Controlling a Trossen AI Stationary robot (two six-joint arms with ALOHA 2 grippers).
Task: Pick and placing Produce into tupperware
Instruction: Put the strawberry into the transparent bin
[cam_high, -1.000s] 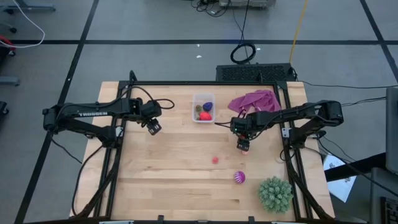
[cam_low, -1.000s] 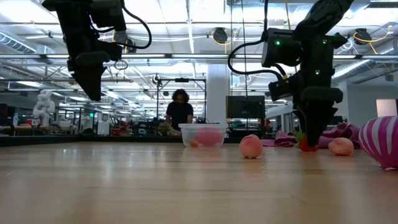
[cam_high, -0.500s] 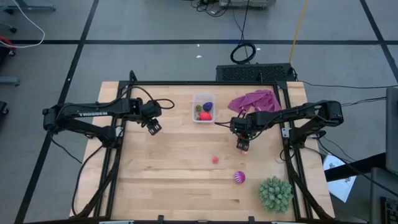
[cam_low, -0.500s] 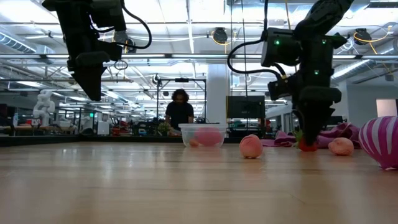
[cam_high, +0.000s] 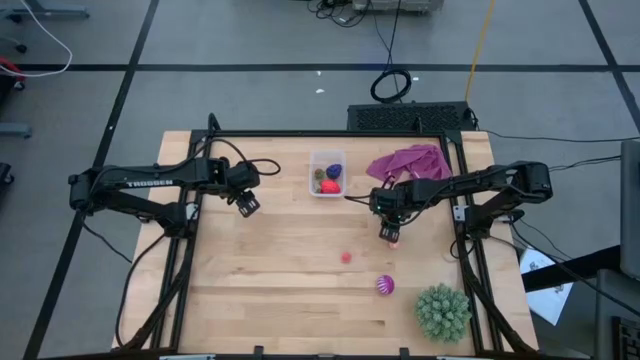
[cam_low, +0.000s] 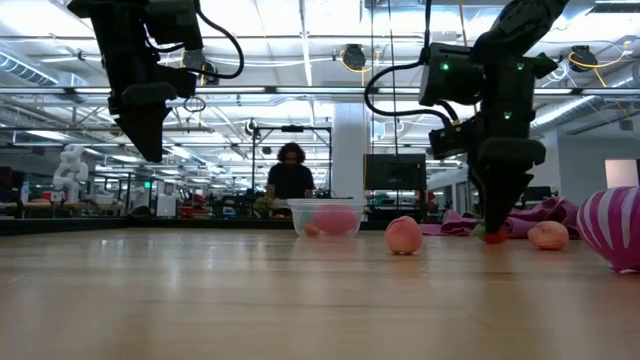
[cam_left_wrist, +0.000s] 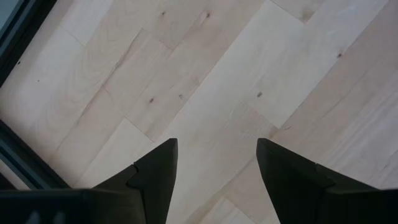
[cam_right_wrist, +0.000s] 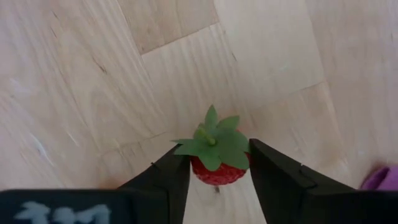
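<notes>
A red toy strawberry (cam_right_wrist: 214, 163) with a green leaf top stands on the table right of centre. My right gripper (cam_high: 390, 236) points down with a finger on each side of it, and also shows in the low view (cam_low: 494, 232). The clear tupperware (cam_high: 327, 172) stands at the far middle with several produce pieces inside. A small red piece (cam_high: 346, 257) and a striped magenta ball (cam_high: 385, 285) lie on the table nearer the front. My left gripper (cam_high: 248, 205) hangs open and empty above the bare table at the left. My right gripper pinches the strawberry's two sides (cam_right_wrist: 198, 169) between its two fingers, just under the leaf top. The fingers come from above, pointing down. The strawberry stands upright, leaves up, its lower end (cam_low: 494, 238) at the table top.
A large green spiky ball (cam_high: 442, 311) sits at the near right corner. A purple cloth (cam_high: 410, 162) lies at the far right. In the low view two pink pieces lie on the table. A person stands beyond the table.
My right gripper has closed on the strawberry, so that in the low view its fingers now cover most of the red fruit.
</notes>
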